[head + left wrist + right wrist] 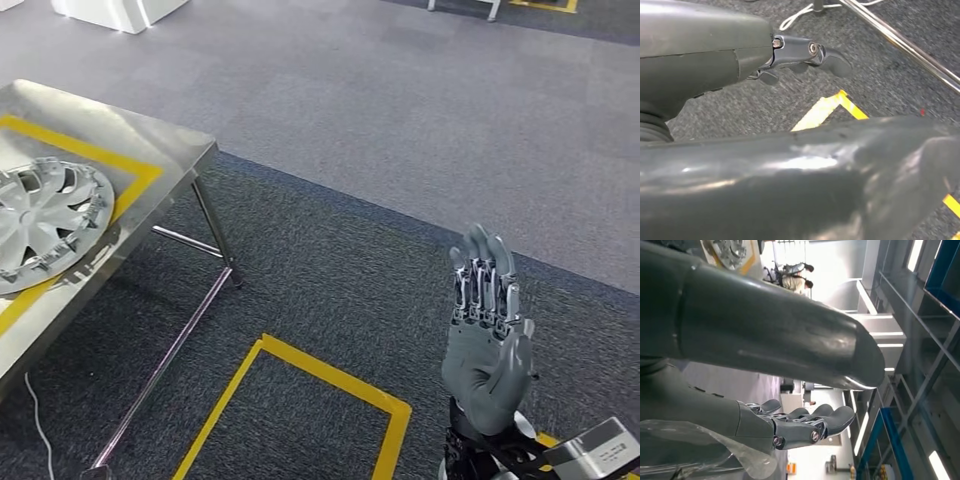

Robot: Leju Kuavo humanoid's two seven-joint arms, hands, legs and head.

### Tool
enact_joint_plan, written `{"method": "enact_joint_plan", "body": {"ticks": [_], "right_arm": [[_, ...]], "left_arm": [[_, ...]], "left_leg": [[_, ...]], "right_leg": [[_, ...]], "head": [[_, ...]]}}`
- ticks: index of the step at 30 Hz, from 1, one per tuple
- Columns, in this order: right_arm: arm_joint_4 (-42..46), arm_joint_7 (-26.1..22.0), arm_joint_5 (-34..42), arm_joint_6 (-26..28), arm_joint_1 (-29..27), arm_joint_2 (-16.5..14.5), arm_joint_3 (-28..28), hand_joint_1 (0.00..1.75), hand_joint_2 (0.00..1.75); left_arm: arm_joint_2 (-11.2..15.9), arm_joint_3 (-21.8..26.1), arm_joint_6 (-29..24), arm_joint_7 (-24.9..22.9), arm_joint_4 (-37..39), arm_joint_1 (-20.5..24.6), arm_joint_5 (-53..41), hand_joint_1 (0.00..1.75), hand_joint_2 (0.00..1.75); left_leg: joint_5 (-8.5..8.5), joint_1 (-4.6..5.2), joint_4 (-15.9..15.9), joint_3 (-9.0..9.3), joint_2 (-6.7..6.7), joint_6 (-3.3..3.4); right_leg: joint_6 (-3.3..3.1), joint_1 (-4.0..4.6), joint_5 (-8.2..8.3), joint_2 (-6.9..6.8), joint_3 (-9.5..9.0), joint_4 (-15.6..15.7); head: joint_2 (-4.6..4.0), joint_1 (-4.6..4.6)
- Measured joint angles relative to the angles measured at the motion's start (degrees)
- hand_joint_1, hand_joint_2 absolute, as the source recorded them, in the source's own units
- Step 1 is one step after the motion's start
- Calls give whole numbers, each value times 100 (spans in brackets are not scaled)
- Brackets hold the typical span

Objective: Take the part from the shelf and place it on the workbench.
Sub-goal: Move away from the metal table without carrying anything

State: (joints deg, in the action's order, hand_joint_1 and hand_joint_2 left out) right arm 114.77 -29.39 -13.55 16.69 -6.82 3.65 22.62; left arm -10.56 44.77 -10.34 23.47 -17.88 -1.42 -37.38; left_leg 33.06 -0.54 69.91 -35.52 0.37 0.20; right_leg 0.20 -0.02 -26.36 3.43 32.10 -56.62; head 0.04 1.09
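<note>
A silver wheel cover (45,215) lies flat on the steel workbench (151,140) at the left of the head view, inside its yellow tape border. My right hand (487,335) is raised over the carpet at the lower right, well away from the bench, palm towards me, fingers straight and close together, holding nothing. The right wrist view shows that hand (772,365) with its fingers (810,422) stretched out and empty, and a bit of the wheel cover (728,250) beyond. In the left wrist view my left hand (753,65) hangs over the floor with fingers (810,52) extended, empty.
The bench's slanted steel legs (219,235) reach the dark carpet, with a white cable (38,420) beneath. A yellow tape rectangle (302,360) marks the floor between bench and right hand. People (794,277) stand far off, and a blue shelf frame (889,440) rises nearby.
</note>
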Motion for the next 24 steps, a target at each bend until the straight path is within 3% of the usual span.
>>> {"method": "enact_joint_plan", "body": {"ticks": [2,4,6,7,9,11,13,14,15,17,19,22,24], "right_arm": [[0,1,1,-1,3,0,1,0,0],[0,1,2,-1,6,0,2,0,0],[0,2,7,3,-8,0,1,0,0],[1,1,11,8,-19,0,-1,0,0],[2,-2,17,16,-22,0,-2,0,0],[1,-3,25,19,-25,0,0,0,0],[0,-3,33,23,-45,0,2,0,0],[0,-3,37,27,-52,0,-1,0,0],[0,-3,40,31,-57,0,-2,0,0],[0,-4,48,37,-55,0,-5,0,0],[1,-12,54,38,-52,0,-5,0,0],[2,-23,65,36,-64,0,-13,0,0],[6,-32,69,31,-62,0,-16,0,0]], "left_arm": [[4,2,0,0,0,0,-1,0,0],[3,2,0,0,-1,3,-3,0,0],[-7,4,-1,0,-2,11,-4,0,0],[-13,5,-2,0,-3,14,-4,0,0],[-19,9,-5,1,-14,13,-12,0,0],[-14,13,-9,2,-25,-4,-33,0,0],[-15,17,-9,2,-26,-20,-59,0,0],[-17,19,-9,2,-27,-20,-74,0,0],[-20,20,-9,2,-27,-16,-88,0,0],[-31,25,-9,2,-29,-7,-111,0,0],[-40,36,-8,2,-31,-3,-134,0,0],[-53,49,-7,2,-36,9,-166,0,0],[-56,59,-7,3,-40,16,-169,0,0]], "left_leg": [[-384,-7,-726,295,-255,57],[-485,-7,-1118,447,-455,81],[-472,0,-1181,458,-390,94],[-490,-5,-1207,462,-328,119],[-524,-22,-1262,477,-182,180],[-527,-9,-1268,472,-28,208],[-523,1,-1266,467,134,209],[-519,1,-1265,468,212,204],[-512,0,-1265,477,282,193],[-485,17,-1258,506,397,151],[-463,43,-1245,527,486,94],[-438,25,-1227,548,572,3],[-226,0,-958,455,367,-51]], "right_leg": [[14,2,-1,136,12,-30],[66,-13,13,257,76,-63],[145,-36,42,366,155,-65],[177,-38,29,323,193,-89],[223,-28,-168,50,375,-409],[260,-38,-537,-228,713,-1146],[297,-61,-713,-299,967,-1700],[309,-71,-638,-322,932,-1657],[315,-80,-474,-366,771,-1377],[305,-74,-158,-576,281,-523],[242,-43,-67,-699,18,-76],[122,-19,-48,-549,22,-40],[48,-37,-18,-438,19,-14]], "head": [[0,3],[0,4],[0,1],[0,3],[0,29],[0,54],[0,57],[0,58],[0,58],[0,58],[0,42],[0,32],[0,15]]}}
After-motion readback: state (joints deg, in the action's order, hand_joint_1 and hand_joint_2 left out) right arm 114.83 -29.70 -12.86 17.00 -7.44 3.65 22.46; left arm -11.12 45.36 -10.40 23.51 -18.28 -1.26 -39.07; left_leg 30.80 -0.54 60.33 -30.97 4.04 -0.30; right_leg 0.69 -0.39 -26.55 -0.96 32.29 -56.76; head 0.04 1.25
